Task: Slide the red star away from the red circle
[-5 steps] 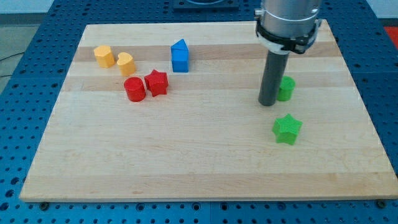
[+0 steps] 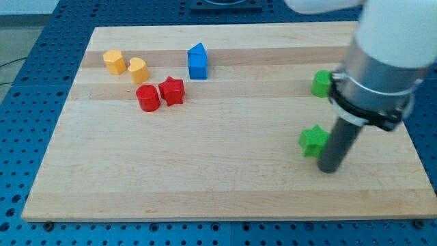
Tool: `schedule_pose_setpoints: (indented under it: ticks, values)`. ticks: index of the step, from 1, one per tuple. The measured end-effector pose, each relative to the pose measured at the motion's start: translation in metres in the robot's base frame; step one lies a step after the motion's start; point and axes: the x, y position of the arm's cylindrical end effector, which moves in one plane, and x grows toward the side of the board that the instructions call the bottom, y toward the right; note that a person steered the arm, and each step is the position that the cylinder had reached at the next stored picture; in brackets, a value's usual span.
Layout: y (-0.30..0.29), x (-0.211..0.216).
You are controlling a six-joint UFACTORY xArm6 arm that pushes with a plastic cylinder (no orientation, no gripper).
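Observation:
The red star lies on the wooden board at the upper left, touching the right side of the red circle. My tip is far off at the view's lower right, just right of and below the green star, which the rod partly covers.
An orange hexagonal block and an orange heart-like block sit above-left of the red blocks. A blue cube with a blue triangle block right behind it stands above-right of the red star. A green block, partly hidden by the arm, lies at the right.
My tip has moved down and to the right, from beside the upper green block to the lower right of the green star. The upper green block has moved up and slightly right; no other block has visibly moved.

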Motion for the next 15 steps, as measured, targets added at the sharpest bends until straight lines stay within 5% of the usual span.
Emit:
schedule_pose_setpoints:
  ticks: [2,3,4,5,6,7,8,9,11,13,15]
  values:
    - [-0.018,-0.041]
    - [-0.05,0.005]
    - [-0.13,-0.033]
    - [-0.231,-0.008]
    - [-0.32,-0.045]
    - [-0.362,-0.129]
    - [-0.362,-0.177]
    - [-0.284,-0.173]
    - [-0.192,-0.106]
    - [-0.149,-0.119]
    - [-0.146,-0.048]
